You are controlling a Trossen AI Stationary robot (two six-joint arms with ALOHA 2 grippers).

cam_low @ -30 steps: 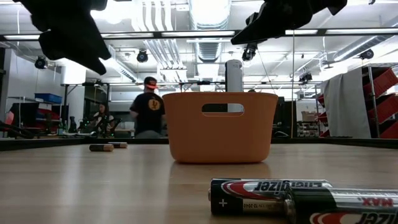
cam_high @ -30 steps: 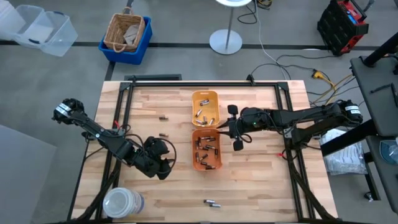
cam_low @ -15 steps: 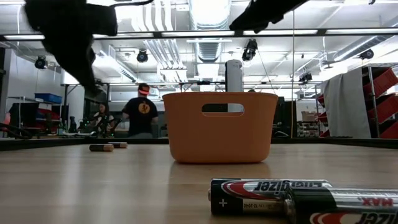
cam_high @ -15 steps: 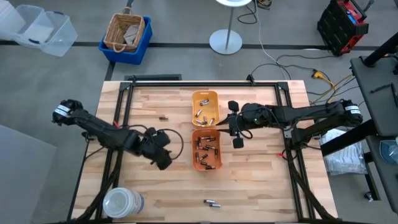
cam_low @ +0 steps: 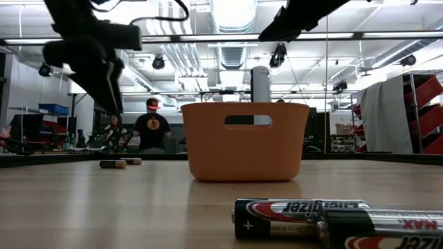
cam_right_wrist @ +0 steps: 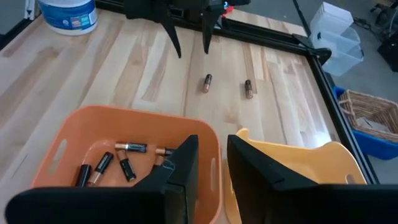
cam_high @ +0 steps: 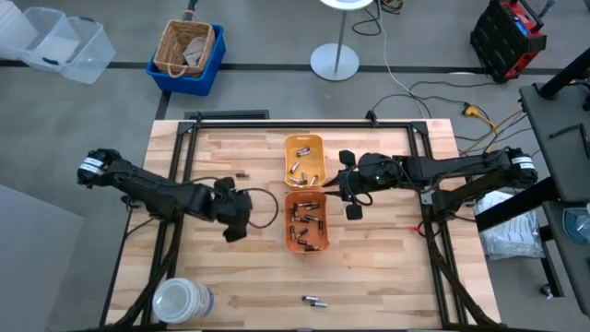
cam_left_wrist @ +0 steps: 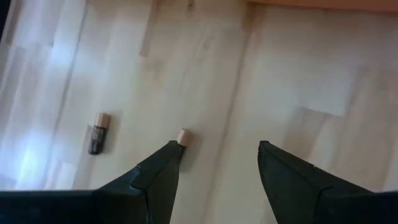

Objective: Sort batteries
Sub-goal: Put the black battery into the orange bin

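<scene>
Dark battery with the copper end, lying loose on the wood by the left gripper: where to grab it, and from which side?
Grip the battery mid-body, across its round sides, coming straight down. It lies flat on the table, so only the top is free. The open left gripper would probably need to shift sideways over it first.

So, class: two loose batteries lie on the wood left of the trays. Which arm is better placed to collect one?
Left. Its open gripper hovers beside one battery; the right gripper is beyond the orange tray.

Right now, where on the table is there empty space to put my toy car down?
Bare wood lies right of the orange tray, below the right claw, and between the white tub and the two batteries at the near edge. It is crowded by the left claw and the yellow tray.
</scene>
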